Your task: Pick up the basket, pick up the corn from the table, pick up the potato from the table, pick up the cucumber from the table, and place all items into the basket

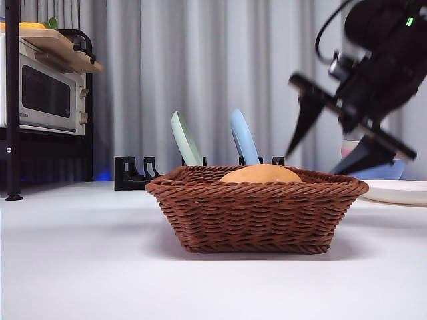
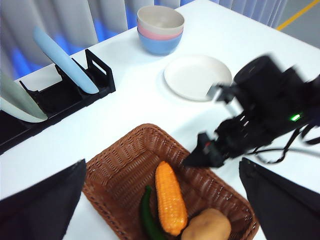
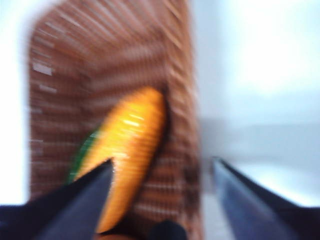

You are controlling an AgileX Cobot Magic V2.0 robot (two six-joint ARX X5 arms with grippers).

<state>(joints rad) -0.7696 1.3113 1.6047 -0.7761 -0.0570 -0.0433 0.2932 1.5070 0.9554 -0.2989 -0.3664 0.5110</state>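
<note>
Corn (image 2: 170,196) and cucumber (image 2: 148,218) show only from wrist views; both end effectors gape empty.

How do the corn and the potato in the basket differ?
The corn is bright orange with a ridged, kernelled surface; the potato is tan and smooth. The corn is a long tapered shape, while the potato is a rounder lump. In the front view only the potato's top shows above the rim; the corn is hidden. Both lie inside the basket, side by side.
</note>
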